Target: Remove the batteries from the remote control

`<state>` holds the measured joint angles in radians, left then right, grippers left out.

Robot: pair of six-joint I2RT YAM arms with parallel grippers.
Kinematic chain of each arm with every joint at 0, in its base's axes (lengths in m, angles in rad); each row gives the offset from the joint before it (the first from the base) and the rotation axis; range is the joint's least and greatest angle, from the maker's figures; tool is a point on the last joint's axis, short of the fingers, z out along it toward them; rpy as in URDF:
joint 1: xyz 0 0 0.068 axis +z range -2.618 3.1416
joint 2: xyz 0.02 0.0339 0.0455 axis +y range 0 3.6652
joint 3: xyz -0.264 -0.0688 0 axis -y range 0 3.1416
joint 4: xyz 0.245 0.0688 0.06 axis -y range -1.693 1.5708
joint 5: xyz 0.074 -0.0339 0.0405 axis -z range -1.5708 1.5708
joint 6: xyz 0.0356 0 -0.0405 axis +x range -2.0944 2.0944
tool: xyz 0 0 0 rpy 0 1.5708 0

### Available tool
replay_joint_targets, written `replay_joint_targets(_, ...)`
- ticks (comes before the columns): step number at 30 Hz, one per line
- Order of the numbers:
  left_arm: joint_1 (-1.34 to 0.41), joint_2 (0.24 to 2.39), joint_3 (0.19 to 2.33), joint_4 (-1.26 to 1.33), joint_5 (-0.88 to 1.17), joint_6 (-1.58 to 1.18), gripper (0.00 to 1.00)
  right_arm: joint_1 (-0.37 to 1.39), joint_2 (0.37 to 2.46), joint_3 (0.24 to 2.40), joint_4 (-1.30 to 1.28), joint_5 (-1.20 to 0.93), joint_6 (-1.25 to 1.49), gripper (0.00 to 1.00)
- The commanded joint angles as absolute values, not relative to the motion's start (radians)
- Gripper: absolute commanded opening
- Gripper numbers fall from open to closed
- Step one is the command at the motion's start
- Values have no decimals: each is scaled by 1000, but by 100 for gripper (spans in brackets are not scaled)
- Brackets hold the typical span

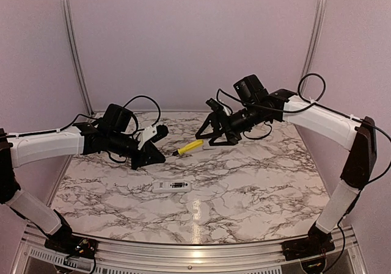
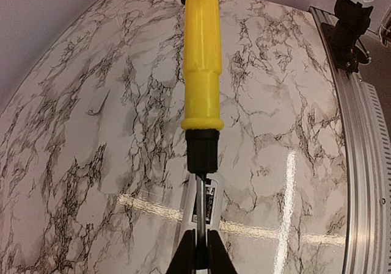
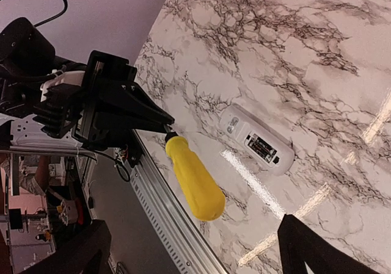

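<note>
The white remote control [image 1: 171, 186] lies flat on the marble table, compartment face up. The dark batteries [image 3: 261, 147] sit in its open recess; they also show in the top view [image 1: 177, 184]. My left gripper [image 2: 201, 240] is shut on the metal shaft of a yellow-handled screwdriver [image 2: 203, 60], held above the remote [image 2: 190, 216]. The handle points at my right gripper [image 3: 192, 237], which is open and empty, its fingers either side of the handle's end [image 3: 204, 201] without touching it. In the top view the left gripper [image 1: 165, 154] and right gripper [image 1: 211, 138] face each other with the screwdriver [image 1: 190, 147] between them.
A small flat white piece [image 2: 98, 103] lies on the marble beyond the remote. The metal rail of the table's near edge [image 2: 360, 164] runs along one side. Pale walls and aluminium posts [image 1: 73, 42] enclose the back.
</note>
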<state>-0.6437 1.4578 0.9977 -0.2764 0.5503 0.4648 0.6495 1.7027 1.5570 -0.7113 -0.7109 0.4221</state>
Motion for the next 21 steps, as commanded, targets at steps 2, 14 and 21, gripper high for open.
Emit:
replay_joint_targets(2, -647, 1457, 1036, -271, 644, 496, 0, 641, 1667, 1503, -572, -856, 494, 91)
replay_joint_targets(14, -647, 1515, 1080, -244, 700, 451, 0, 640, 1697, 1486, -478, -889, 572, 83)
replay_joint_targets(21, -647, 1535, 1086, -201, 708, 409, 0, 641, 1719, 1493, -455, -889, 606, 77)
